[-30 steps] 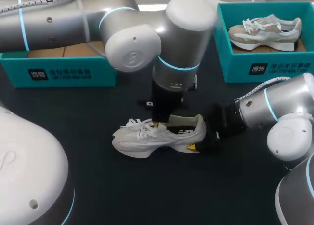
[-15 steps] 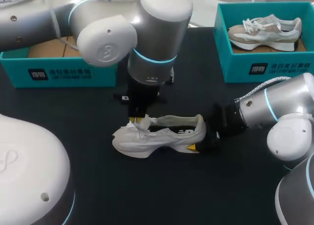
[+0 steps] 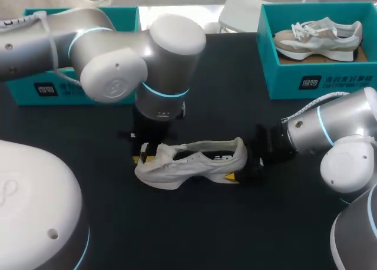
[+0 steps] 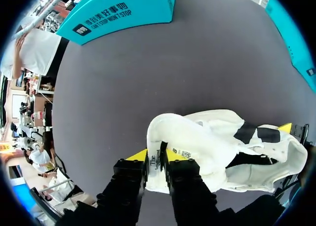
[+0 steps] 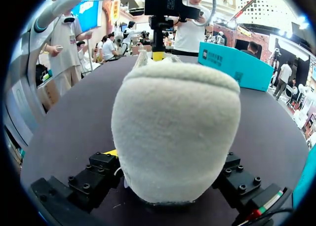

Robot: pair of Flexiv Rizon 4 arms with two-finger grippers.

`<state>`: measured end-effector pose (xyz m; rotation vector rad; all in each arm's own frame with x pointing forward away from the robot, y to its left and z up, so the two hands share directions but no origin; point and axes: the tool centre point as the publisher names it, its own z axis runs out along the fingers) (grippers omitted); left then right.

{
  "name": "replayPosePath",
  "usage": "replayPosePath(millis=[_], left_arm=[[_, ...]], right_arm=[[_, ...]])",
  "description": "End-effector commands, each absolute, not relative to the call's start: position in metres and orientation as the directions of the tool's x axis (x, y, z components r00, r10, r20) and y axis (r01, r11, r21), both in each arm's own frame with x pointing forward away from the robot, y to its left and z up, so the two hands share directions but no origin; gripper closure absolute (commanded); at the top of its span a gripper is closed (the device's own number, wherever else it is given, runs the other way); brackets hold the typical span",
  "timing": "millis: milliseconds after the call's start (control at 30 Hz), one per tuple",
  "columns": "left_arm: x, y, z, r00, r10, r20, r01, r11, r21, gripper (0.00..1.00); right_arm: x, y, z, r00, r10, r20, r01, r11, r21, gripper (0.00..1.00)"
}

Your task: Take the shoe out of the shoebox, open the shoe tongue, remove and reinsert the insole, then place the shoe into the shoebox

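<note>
The left jaws pinch the tongue (image 4: 170, 134) of the white shoe (image 3: 194, 164) standing on the bench (image 3: 194, 229); pulled too hard, it may slip out. The right jaws clamp the heel (image 5: 175, 127), and a weak hold there would let the shoe drag.

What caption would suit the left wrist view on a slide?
Left gripper pinches the tongue of the white shoe lying on the dark table.

Shoe (image 3: 191, 163) on table (image 3: 194, 234), before shoebox (image 3: 41, 92).
</note>
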<state>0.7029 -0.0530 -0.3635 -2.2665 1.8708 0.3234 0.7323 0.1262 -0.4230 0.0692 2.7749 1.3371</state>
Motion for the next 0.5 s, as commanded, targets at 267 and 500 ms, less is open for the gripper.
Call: replayPosePath(millis=[267,500], left_arm=[[0.698,-0.04,-0.346,0.174,-0.968,-0.18,-0.983,-0.181,0.022,0.0],[0.691,-0.064,-0.284,-0.223,-0.972,-0.078,-0.972,0.227,-0.052,0.0]], right_arm=[[0.733,0.125,-0.426,-0.997,0.067,-0.035,0.015,0.627,0.779,1.0],[0.733,0.125,-0.426,-0.997,0.067,-0.035,0.015,0.627,0.779,1.0]])
